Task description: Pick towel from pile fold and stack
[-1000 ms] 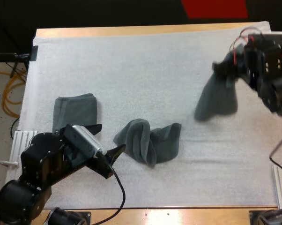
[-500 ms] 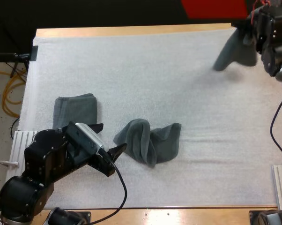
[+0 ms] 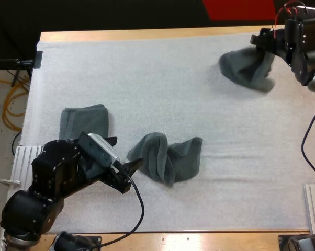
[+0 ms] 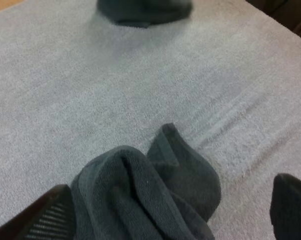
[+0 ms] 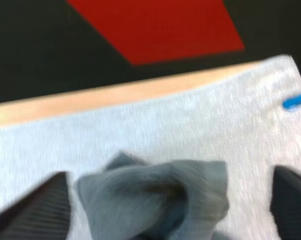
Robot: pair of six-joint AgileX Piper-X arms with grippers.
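Note:
A crumpled grey-green towel point(image 3: 168, 157) lies at the mat's middle front. My left gripper point(image 3: 122, 153) stands open just left of it. In the left wrist view that crumpled towel point(image 4: 150, 195) bunches between the wide-apart fingers of the left gripper point(image 4: 170, 200), which do not press on it. A folded towel point(image 3: 84, 122) lies flat at the left. At the far right corner a second loose towel point(image 3: 247, 67) sags blurred beside my right gripper point(image 3: 267, 47). In the right wrist view this towel point(image 5: 140, 195) sits between the spread fingers of the right gripper point(image 5: 168, 205), clear of one finger.
The white mat point(image 3: 173, 89) covers most of the wooden table. White ribbed rails point(image 3: 26, 157) stand at the front left and front right edges. The far wooden edge point(image 5: 115, 95) runs close behind the right gripper.
My right arm swung the hanging towel up to the far right corner; its fingers now stand apart and the towel slumps there. The left arm barely moved.

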